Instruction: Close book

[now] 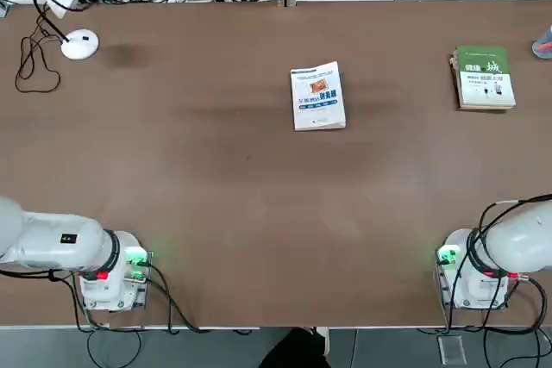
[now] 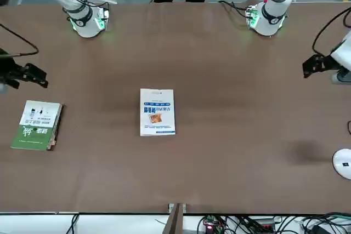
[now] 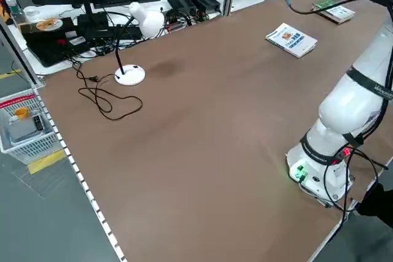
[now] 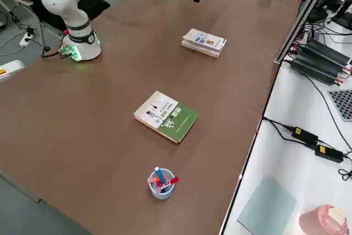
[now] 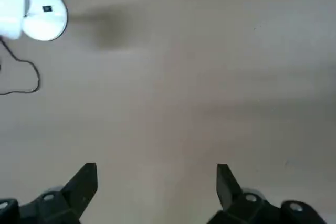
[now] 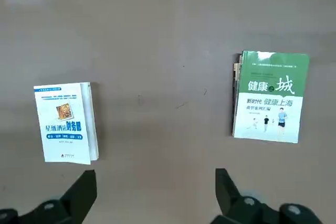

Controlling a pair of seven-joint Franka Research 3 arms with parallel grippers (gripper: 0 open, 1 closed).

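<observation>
- Book point(image 1: 318, 97): top view's upper middle, long axis running nearly up-down.
- My right pincer point(image 2: 37, 75), front view's left edge, is wide open, empty, seemingly nearer; book lies right and lower there.
- Left pincer point(image 2: 313, 67): right edge, open, empty.

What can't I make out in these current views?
- White book: its inside pages; the closed cover hides them in the top view.
- Marker cup: its far side in the top view, cut off by the right edge.
- Green book: smallest cover print, too small in the right wrist view.
</observation>
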